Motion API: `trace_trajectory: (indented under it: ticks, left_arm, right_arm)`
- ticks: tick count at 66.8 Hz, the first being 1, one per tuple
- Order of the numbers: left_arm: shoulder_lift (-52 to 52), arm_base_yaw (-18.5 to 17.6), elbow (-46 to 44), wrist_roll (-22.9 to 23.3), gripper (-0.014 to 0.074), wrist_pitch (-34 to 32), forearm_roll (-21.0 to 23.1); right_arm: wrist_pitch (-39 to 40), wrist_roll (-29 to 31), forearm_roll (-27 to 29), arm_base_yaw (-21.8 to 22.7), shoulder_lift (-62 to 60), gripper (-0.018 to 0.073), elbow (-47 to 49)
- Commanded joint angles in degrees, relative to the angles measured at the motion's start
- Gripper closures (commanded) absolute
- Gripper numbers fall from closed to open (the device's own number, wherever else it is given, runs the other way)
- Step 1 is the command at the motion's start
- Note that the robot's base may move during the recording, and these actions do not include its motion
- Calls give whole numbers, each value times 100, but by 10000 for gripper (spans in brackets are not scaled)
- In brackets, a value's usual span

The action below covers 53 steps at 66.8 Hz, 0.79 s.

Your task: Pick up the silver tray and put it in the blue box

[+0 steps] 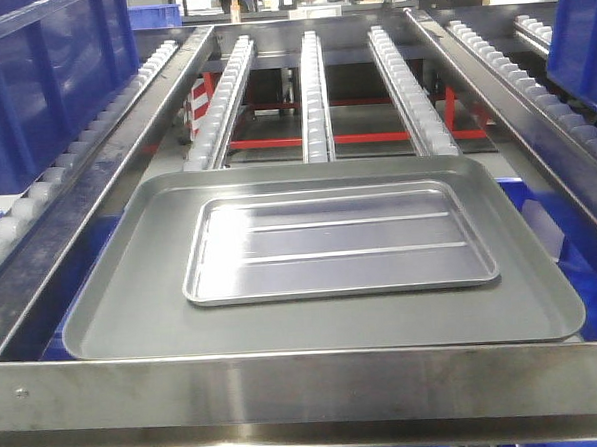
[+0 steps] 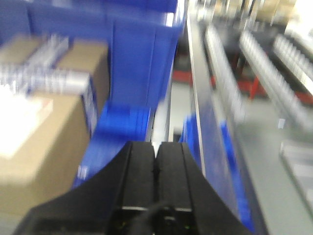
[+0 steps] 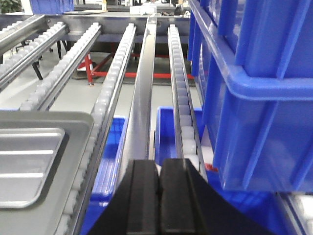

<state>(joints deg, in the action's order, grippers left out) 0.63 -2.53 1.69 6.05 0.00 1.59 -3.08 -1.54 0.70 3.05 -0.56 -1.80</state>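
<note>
The silver tray point(image 1: 340, 243), shiny with two long ridges, lies flat inside a larger dull grey tray point(image 1: 123, 313) on the roller rack. Neither gripper shows in the front view. In the right wrist view my right gripper point(image 3: 159, 164) is shut and empty, to the right of the silver tray point(image 3: 24, 166) and left of a deep ribbed blue box point(image 3: 254, 93). The left wrist view is blurred. There my left gripper point(image 2: 156, 144) is shut on nothing, beside another blue box point(image 2: 142, 49). I cannot tell which blue box the task means.
Roller rails point(image 1: 314, 92) run back from the trays. A steel crossbar point(image 1: 307, 388) spans the front edge. Blue crates flank the rack at left point(image 1: 41, 87) and right point(image 1: 581, 28). Cardboard cartons point(image 2: 39, 132) sit left of the left arm. Low blue bins point(image 3: 171, 127) lie under the rails.
</note>
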Motion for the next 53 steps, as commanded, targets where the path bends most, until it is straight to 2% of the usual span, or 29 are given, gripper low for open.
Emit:
trace_trajectory:
  ticks: [1, 11, 21, 29, 34, 42, 48, 53]
  left_arm:
    - [90, -33, -357, 11, 701, -837, -7]
    - [-244, -33, -1547, 11, 701, -165, -696]
    - [-1104, -45, -2950, 11, 699, 284, -730]
    - [-1867, -282, -3688, 11, 677, 708, -730]
    - [-2442, -584, -4086, 11, 612, 1107, -717]
    - [-3168, -1188, -4314, 11, 445, 1381, -707]
    - [-3658, -1727, -4410, 11, 333, 1369, -671]
    - [-4124, -2236, -4545, 11, 269, 1369, -673]
  right_arm:
    - [857, 6, 2, 24, -118, 510, 102]
    - [695, -196, 2, 24, -95, 510, 975]
    - [72, -208, 2, 8, 375, 510, 2033]
    - [-34, -208, 2, 8, 975, 487, 2635]
    - [-34, -208, 7, 8, 1368, 412, 2951]
    - [-70, -208, 7, -66, 1888, 260, 3270]
    - [-144, -208, 7, -323, 2278, 160, 3405]
    - [-252, -208, 7, -715, 2667, 116, 3514]
